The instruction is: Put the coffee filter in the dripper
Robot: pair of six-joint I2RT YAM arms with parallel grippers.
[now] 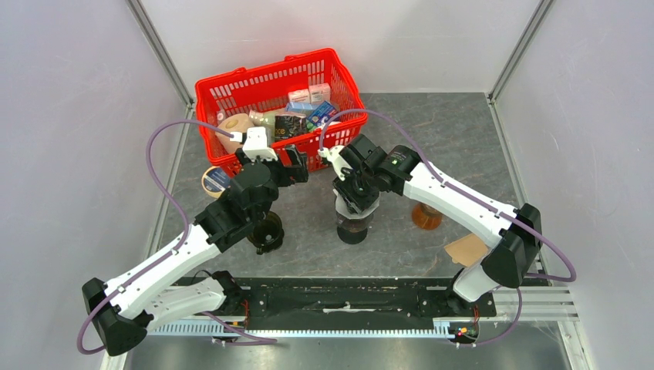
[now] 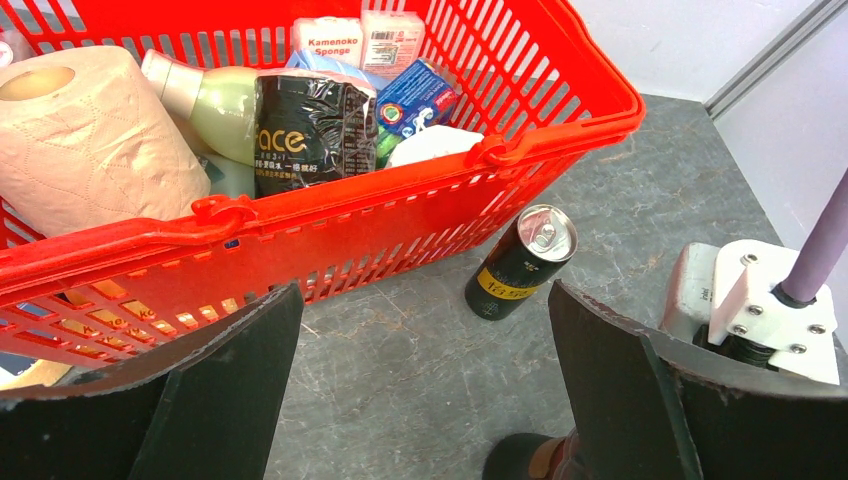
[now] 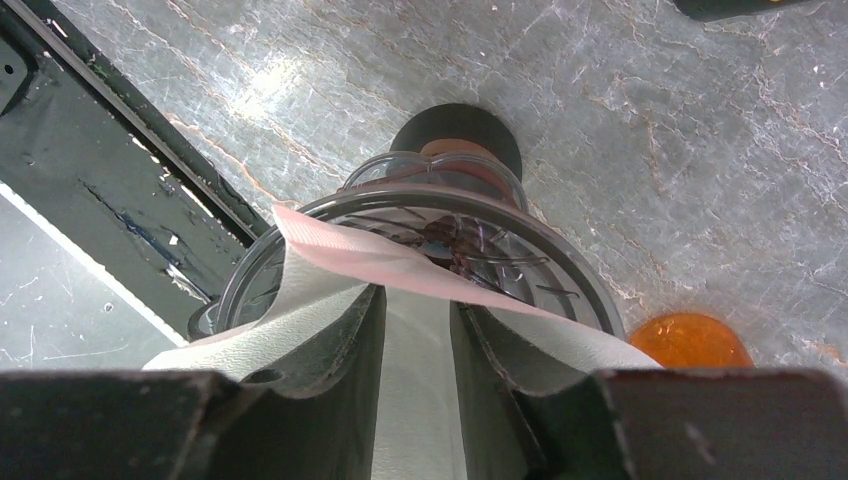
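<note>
The white paper coffee filter (image 3: 340, 250) lies spread over the mouth of the clear ribbed dripper (image 3: 575, 285), its pinkish edge reaching across the rim. The dripper stands on a glass server with a dark base (image 1: 353, 227) at mid-table. My right gripper (image 3: 415, 295) points down onto it from above, its two fingers a little apart and resting on the paper, which shows through the gap. In the top view the right gripper (image 1: 356, 193) hides the dripper's mouth. My left gripper (image 2: 420, 300) hangs wide open and empty above bare table near the basket.
A red basket (image 1: 231, 85) full of groceries stands at the back left. A black and yellow can (image 2: 520, 262) stands beside it. An orange lid (image 1: 426, 217) and brown paper filters (image 1: 469, 248) lie to the right, a black cup-like thing (image 1: 266, 231) and a tape roll (image 1: 216, 179) to the left.
</note>
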